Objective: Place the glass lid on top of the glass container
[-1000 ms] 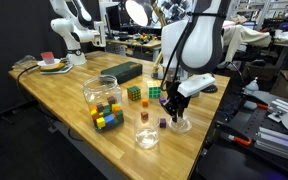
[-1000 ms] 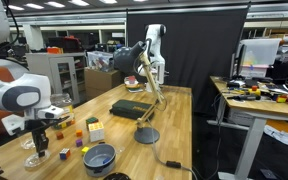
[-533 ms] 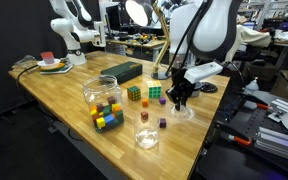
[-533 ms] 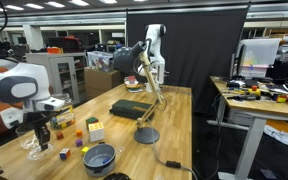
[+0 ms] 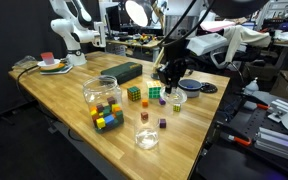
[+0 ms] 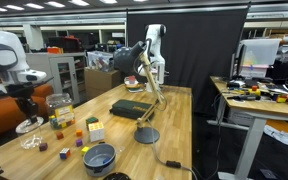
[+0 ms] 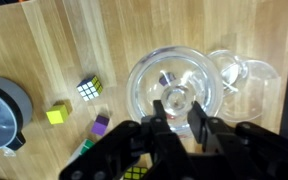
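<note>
My gripper [image 7: 179, 108] is shut on the central knob of the glass lid [image 7: 159, 70], a clear round disc that fills the middle of the wrist view. In an exterior view the gripper [image 5: 171, 85] holds the lid [image 5: 177, 98] above the table. The short glass container [image 5: 147, 137] stands near the table's front edge, apart from the lid. In the wrist view it [image 7: 249, 80] shows as clear rings just right of the lid. In an exterior view the gripper [image 6: 26, 112] hangs beside the container [image 6: 31, 143].
A big jar of coloured cubes [image 5: 102, 100] stands left of the container. Three Rubik's cubes [image 5: 134, 94], small loose cubes [image 7: 56, 113], a black box [image 5: 122, 71], a dark dish [image 5: 194, 87] and a grey bowl [image 6: 99, 157] lie around.
My gripper has risen from the table with the glass lid in it. The container has not moved.
</note>
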You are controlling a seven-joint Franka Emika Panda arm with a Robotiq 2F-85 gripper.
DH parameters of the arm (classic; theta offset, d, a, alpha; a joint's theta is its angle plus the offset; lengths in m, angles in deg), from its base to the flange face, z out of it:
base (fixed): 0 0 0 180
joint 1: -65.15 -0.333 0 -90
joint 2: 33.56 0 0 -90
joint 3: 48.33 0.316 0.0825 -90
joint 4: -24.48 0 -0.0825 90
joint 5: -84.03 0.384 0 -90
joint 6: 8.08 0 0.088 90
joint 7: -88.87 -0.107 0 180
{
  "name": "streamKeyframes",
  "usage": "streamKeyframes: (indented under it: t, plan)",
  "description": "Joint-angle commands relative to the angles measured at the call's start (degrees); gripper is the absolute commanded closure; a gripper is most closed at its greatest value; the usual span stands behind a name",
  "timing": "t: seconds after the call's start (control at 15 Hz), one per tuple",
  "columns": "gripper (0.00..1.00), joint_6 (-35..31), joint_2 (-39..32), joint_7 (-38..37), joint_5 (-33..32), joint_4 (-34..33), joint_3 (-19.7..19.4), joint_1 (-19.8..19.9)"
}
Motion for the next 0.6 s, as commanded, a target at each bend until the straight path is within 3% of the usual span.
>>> streamKeyframes:
  t: [0.0, 0.33, 0.4, 0.47, 0.53]
  plan:
    - [0.93, 6.8, 0.9, 1.1, -0.6, -3.9, 6.9, 1.6]
    - [0.93, 11.0, -4.0, 1.5, -3.8, -11.2, 13.3, 0.6]
    - [0.93, 9.0, -1.3, 0.3, -2.0, -8.3, 13.2, 0.8]
    - [0.71, 9.1, -2.0, 0.2, -2.0, -9.0, 13.5, 0.6]
    - [0.71, 9.0, -2.2, 0.2, -2.0, -8.9, 13.5, 0.6]
